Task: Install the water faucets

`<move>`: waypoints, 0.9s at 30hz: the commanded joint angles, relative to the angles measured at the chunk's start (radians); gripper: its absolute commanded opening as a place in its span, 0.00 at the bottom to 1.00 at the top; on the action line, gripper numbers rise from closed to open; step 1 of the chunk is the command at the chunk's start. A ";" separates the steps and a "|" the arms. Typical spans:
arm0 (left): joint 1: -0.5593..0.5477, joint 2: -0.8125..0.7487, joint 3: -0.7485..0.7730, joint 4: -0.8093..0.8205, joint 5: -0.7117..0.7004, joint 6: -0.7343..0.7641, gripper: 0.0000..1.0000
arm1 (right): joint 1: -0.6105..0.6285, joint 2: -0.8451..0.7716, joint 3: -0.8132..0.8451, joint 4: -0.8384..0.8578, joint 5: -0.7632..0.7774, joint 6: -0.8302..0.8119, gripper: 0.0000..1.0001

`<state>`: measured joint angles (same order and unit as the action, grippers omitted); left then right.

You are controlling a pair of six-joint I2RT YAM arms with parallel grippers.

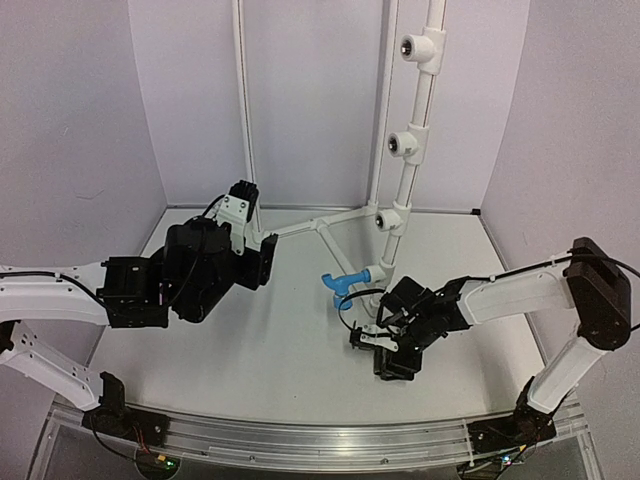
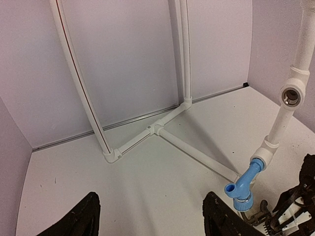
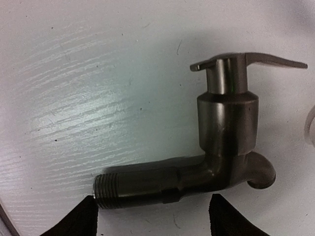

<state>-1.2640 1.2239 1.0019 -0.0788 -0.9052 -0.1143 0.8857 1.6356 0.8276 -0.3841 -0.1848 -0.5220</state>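
Observation:
A black faucet (image 3: 216, 147) lies on its side on the white table, lever handle up in the right wrist view and threaded stem pointing left. My right gripper (image 3: 150, 221) hovers open just over it, one fingertip near the threaded end and the other near the elbow, without clamping it. In the top view this gripper (image 1: 385, 352) hides the black faucet. A blue faucet (image 1: 345, 283) (image 2: 243, 184) sits in the lowest tee of the white pipe stand. My left gripper (image 2: 150, 219) (image 1: 262, 262) is open and empty, left of the stand.
The white pipe stand (image 1: 405, 190) rises at the back right with open tee sockets (image 1: 403, 143) (image 2: 291, 96) above the blue faucet. Its base pipes (image 2: 197, 153) run across the table. Grey walls close in the back and sides.

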 commanded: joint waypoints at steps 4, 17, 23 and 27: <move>0.001 -0.047 0.009 -0.028 -0.037 -0.027 0.71 | 0.012 -0.108 0.049 -0.136 -0.014 0.037 0.88; -0.001 -0.065 0.014 -0.041 -0.052 -0.037 0.71 | 0.012 0.104 0.177 -0.124 -0.039 0.101 0.98; 0.000 -0.091 0.004 -0.044 -0.063 -0.039 0.71 | 0.014 0.169 0.205 -0.085 -0.059 0.125 0.98; -0.001 -0.093 0.007 -0.052 -0.063 -0.039 0.71 | 0.041 0.193 0.221 -0.033 -0.007 0.148 0.94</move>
<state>-1.2644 1.1539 1.0016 -0.1275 -0.9442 -0.1391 0.8969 1.7939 1.0197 -0.4710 -0.2237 -0.4123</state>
